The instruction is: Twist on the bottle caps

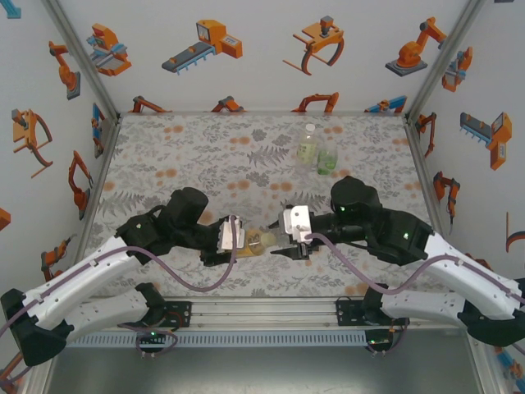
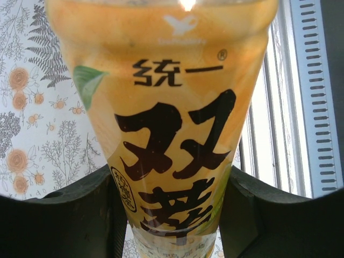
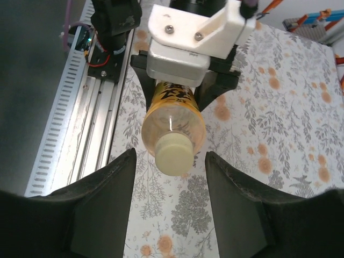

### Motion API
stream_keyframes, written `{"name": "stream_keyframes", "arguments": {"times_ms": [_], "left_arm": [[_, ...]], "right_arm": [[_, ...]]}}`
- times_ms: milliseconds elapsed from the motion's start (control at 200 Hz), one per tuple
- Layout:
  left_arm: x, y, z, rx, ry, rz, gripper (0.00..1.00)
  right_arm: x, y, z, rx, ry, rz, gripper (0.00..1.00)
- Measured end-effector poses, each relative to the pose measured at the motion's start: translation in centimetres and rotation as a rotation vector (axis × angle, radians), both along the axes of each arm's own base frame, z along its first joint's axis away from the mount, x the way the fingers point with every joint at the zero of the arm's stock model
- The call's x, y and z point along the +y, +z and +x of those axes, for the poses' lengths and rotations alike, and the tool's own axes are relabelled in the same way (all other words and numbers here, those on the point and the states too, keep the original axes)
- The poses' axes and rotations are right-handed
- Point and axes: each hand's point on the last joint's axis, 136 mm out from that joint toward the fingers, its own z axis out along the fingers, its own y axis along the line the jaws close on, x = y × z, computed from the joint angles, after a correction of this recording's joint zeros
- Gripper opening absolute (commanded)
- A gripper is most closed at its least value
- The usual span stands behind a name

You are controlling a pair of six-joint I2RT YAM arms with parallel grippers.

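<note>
- The table point(image 1: 164, 164), covered in a flowered cloth, filled the middle of the top view.
- The left arm point(image 1: 90, 283) reached in from the lower left of that view, and the right arm point(image 1: 443, 263) from the lower right. They met just below the centre.
- The left gripper point(image 1: 239, 240) was clamped on the amber bottle point(image 3: 174, 121). In the left wrist view its dark fingers point(image 2: 70, 215) pressed the yellow label with black characters from both sides at the bottom of the frame.
- The right gripper point(image 1: 289, 246) stood apart. In the right wrist view its two fingers point(image 3: 102, 209) rose from the bottom edge with a clear gap between them, touching nothing.
- The amber bottle lay roughly level above the cloth, just below the centre of the top view, with its neck pointing right, toward the right gripper.
- A clear bottle point(image 1: 308, 146) and a green-tinted bottle point(image 1: 327, 158) stood upright just beside each other in the upper middle of the top view, well apart from both grippers.
- The cap point(image 3: 173, 153), pale cream, sat on the amber bottle's neck near the centre of the right wrist view, between the right fingers.
</note>
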Motion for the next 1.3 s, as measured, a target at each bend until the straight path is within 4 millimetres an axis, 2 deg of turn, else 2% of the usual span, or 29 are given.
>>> {"name": "stream_keyframes", "arguments": {"times_ms": [345,556,871,941,1072,1302], "left_arm": [[0.2,-0.1,-0.2,0.01,-0.004,0.007,0.0],[0.2,-0.1,-0.2,0.011,-0.004,0.008,0.0],[0.4,-0.4,-0.4,0.021,-0.002,0.023,0.0],[0.5,-0.6,-0.3,0.022,0.004,0.033,0.0],[0.9,-1.1,0.3,0.003,0.037,0.059,0.0],[1.2,-1.3,2.7,-0.086,0.136,0.088,0.0]], "right_arm": [[0.3,-1.5,0.0,-0.028,0.029,-0.024,0.45],[0.7,-1.4,0.2,-0.037,0.029,-0.014,0.39],[1.2,-1.5,0.6,0.021,-0.004,-0.005,0.07],[1.4,-1.6,1.1,0.094,-0.056,0.002,0.0],[1.7,-2.0,2.9,0.301,-0.229,0.031,0.0],[0.8,-3.4,7.7,0.843,-0.703,0.12,0.0]]}}
